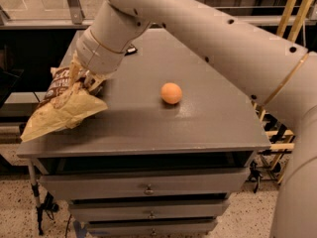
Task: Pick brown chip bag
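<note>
The brown chip bag (63,109) lies at the left edge of the grey table (208,128). Its dark brown middle is raised and crumpled, and its pale yellow lower end hangs over the table's left corner. My gripper (83,80) comes down on the bag's upper right part at the end of the big white arm. Its pale fingers (74,69) are closed into the crinkled foil. The bag's top end shows to the left of the wrist.
An orange ball (171,92) sits mid-table, right of the gripper. A small dark object (132,48) peeks out behind the arm. Drawers (148,188) lie under the tabletop. A yellow frame (292,14) stands at the right, and a glass rail at the back.
</note>
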Motion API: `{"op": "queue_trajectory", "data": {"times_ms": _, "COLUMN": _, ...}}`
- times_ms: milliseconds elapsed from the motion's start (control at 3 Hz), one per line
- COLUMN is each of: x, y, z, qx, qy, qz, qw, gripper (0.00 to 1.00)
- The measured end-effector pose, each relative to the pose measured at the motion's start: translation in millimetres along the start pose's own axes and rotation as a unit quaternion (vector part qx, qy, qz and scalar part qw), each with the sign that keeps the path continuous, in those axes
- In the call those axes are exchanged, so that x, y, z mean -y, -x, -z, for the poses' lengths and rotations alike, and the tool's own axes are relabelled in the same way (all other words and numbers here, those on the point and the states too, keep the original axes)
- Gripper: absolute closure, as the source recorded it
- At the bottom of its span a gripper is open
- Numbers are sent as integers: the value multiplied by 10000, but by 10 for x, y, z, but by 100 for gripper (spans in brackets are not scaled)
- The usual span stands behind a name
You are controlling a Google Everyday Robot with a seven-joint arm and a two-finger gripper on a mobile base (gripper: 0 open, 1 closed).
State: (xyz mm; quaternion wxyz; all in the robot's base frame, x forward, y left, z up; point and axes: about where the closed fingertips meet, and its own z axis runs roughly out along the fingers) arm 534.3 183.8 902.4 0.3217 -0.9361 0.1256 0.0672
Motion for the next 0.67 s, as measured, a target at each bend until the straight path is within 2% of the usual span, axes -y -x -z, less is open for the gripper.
{"op": "queue_trajectory", "data": {"times_ms": 667, "x": 391, "y": 73, "z": 512, "qx": -412, "qy": -426, "qz": 584, "qw": 9965, "gripper": 100}}
